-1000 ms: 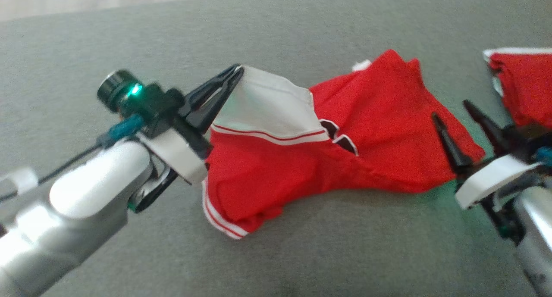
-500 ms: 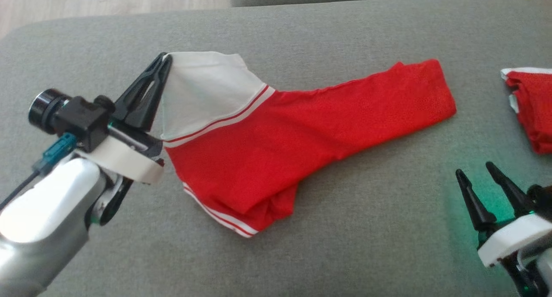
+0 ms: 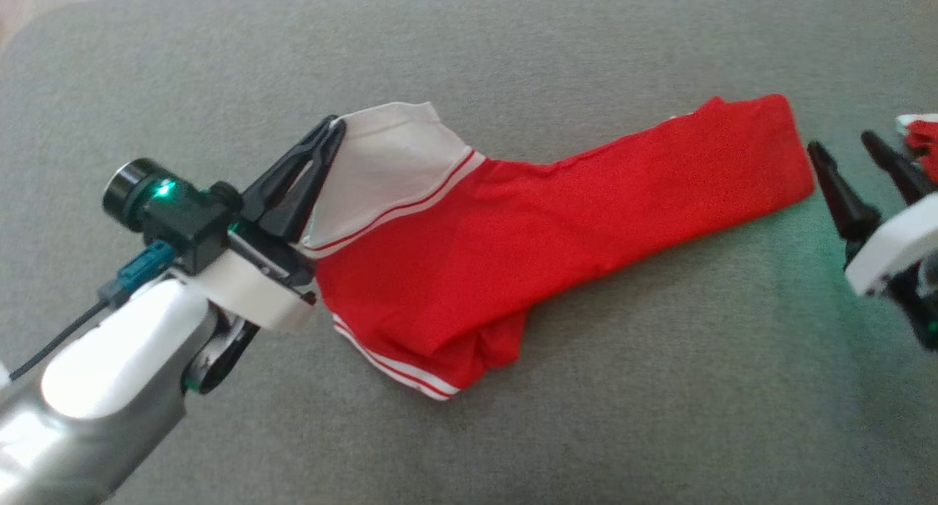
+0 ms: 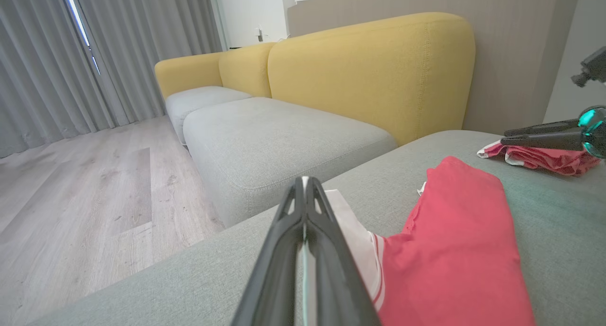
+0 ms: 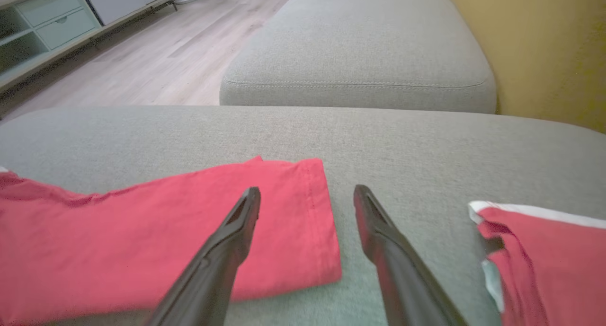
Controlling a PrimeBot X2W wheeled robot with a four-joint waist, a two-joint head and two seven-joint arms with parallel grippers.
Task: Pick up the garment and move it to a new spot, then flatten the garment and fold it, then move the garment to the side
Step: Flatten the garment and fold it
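Garment (image 3: 557, 226) lay stretched across the grey cushion (image 3: 513, 43) in your head view: red cloth running from a white-panelled end at the left to a plain hemmed end at the right. Your left gripper (image 3: 333, 127) was clamped shut on the corner of that white panel, holding it raised while the rest of the cloth rested on the cushion, with a bunched fold and a striped white edge on the near side. Your left wrist view showed the two fingers (image 4: 284, 250) pressed together with a sliver of pale fabric pinched between them. Your right gripper (image 3: 841, 142) stood open and held nothing, its tips just beside the garment's right hem. In the right wrist view one finger (image 5: 222, 250) overlapped the red hem and the other hung over bare cushion. A second red garment (image 3: 923, 135) with a white edge lay further right, apart from the first. Beyond the cushion you had a yellow sofa back (image 4: 369, 66) and a wooden floor (image 4: 94, 184).
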